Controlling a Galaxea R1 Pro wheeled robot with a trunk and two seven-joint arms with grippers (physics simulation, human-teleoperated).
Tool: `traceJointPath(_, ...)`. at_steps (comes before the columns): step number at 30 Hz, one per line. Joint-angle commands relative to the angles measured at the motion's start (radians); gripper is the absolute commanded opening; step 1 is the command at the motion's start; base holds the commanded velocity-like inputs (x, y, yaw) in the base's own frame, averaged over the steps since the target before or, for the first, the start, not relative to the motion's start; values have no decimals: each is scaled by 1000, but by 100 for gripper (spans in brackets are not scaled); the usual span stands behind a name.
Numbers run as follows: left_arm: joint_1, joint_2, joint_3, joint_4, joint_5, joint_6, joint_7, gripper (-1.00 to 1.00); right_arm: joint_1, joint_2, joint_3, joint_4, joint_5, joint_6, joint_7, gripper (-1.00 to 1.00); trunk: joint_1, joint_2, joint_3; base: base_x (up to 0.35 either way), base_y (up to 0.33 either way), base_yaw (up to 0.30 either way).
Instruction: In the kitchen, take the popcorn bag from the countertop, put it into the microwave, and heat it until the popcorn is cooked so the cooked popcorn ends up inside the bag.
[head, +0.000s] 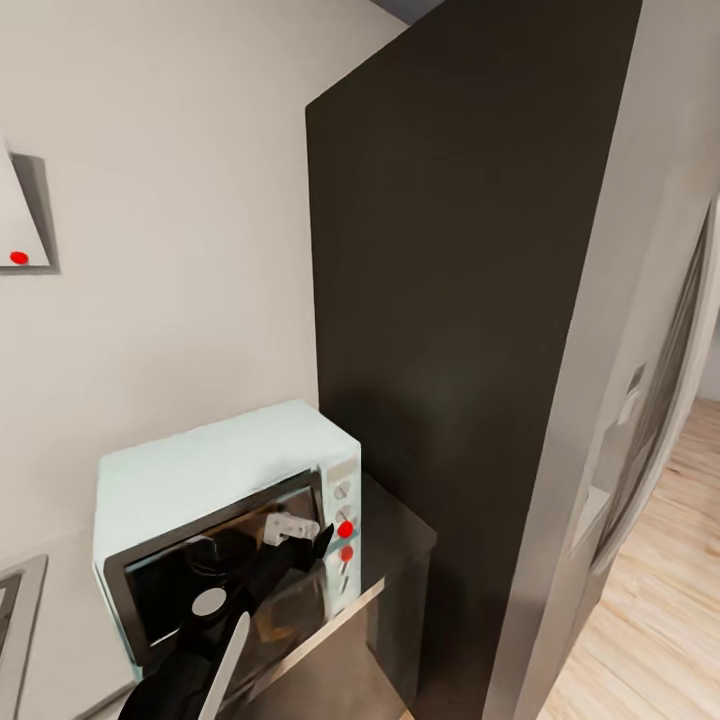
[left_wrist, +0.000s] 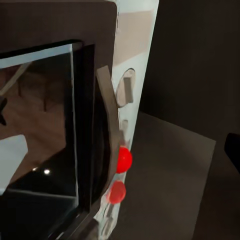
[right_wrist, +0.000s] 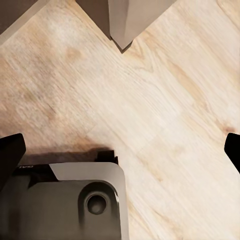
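A tall dark-sided refrigerator fills the kitchen corner beside pale walls and wood floor. The microwave sits at the worktop's right end against that refrigerator. The left gripper is at its door edge, its state unclear; the right gripper, fingers wide apart, hangs over floor.

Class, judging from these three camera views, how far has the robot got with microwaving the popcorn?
Done: the robot has reached the microwave on the countertop.
In hand: the left gripper is at the door's right edge, beside the knobs and two red lights; whether the door is shut tight is unclear.
Left: heating must still be confirmed. The dark glass hides any bag. The right gripper hangs open over wood floor.
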Motion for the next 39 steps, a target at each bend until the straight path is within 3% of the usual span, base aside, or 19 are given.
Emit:
traceJointPath(1,0,0,1,-1,0,6,-4,100,-1,-1,-5,4,2,-6,1,100,1,-1,0,38,0,0)
traceJointPath(21,0,0,1,-1,0,6,-4,100,-1,-1,-5,5,2,-6,1,100,1,-1,0,25,0,0)
traceJointPath(39,0,0,1,13,0,4,-4,100,-1,-1,-5,5,2,-11,1,100,1,-1,0,-321,0,0)
